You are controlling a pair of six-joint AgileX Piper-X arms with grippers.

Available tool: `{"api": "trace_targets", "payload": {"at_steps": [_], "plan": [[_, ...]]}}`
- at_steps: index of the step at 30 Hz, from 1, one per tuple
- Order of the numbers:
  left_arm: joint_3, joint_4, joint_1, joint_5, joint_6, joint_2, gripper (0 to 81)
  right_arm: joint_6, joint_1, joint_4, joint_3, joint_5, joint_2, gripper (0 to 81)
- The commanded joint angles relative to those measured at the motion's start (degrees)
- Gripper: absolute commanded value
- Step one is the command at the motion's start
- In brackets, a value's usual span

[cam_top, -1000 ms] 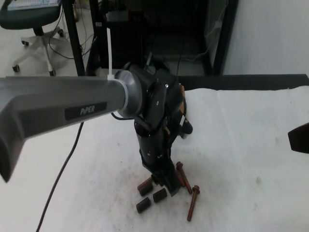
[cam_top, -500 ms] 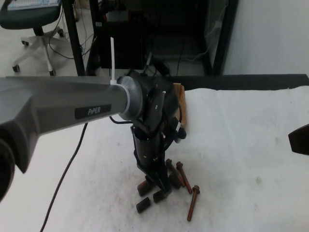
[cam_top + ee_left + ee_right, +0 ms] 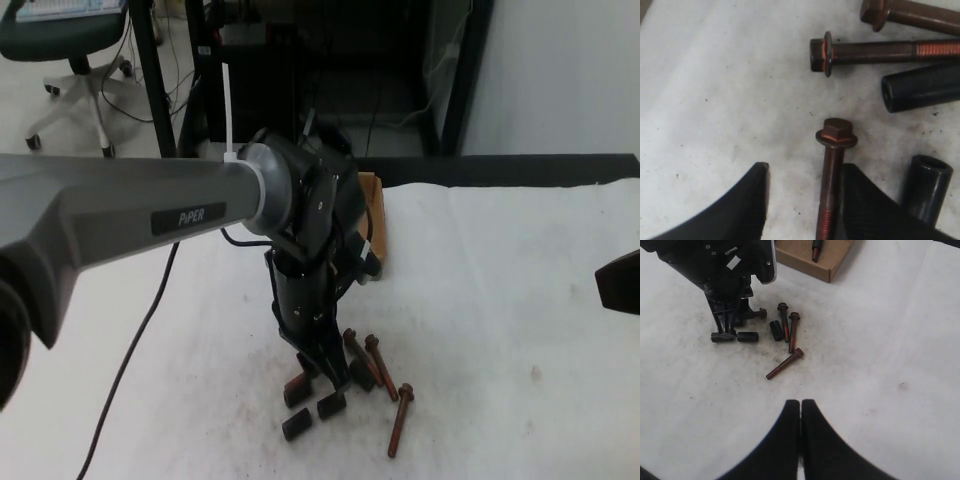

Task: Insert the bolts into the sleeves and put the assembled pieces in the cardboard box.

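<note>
right gripper (image 3: 800, 402) nearest: pinched closed on nothing, hovering over the white cloth (image 3: 880, 390), well apart from the parts. Further out, the left arm is pitched steeply down. The left gripper (image 3: 805, 172) is spread, straddling one bolt (image 3: 834, 160) lying flat, not clamped. Two sleeves (image 3: 920, 92) and spare bolts (image 3: 875, 50) lie just beside. cardboard box (image 3: 802, 264) sits beyond the arm.
</note>
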Motion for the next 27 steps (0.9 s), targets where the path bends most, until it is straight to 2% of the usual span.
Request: {"api": "trace_targets", "payload": {"at_steps": [1,8,11,19,21,24,27], "plan": [[-0.43,-0.35,0.21,1.13,-0.74,0.66,42.8,-0.43,-0.16,-0.68,-0.04,0.35,-0.32,0.8],[-0.43,-1.36,0.21,2.54,-0.74,1.92,42.6,-0.43,-0.16,-0.68,-0.04,0.35,-0.32,0.8],[-0.43,-2.30,0.21,2.75,-1.49,2.15,40.1,-1.33,-0.16,-0.66,-0.04,0.35,-0.32,0.8],[-0.43,-3.00,0.21,3.43,-1.54,2.21,24.8,-1.76,-0.16,-0.66,-0.04,0.47,-0.32,0.8],[-0.43,-3.00,0.21,3.43,-1.54,2.20,17.2,-1.76,-0.16,-0.66,-0.04,0.47,-0.32,0.8],[-0.43,-2.73,0.21,3.43,-1.54,2.20,0.9,-1.76,-0.16,-0.66,-0.04,0.47,-0.32,0.8],[-0.43,-2.73,0.21,3.43,-1.81,2.20,0.0,-1.75,-0.16,-0.66,-0.04,1.71,-0.32,0.8]]}}
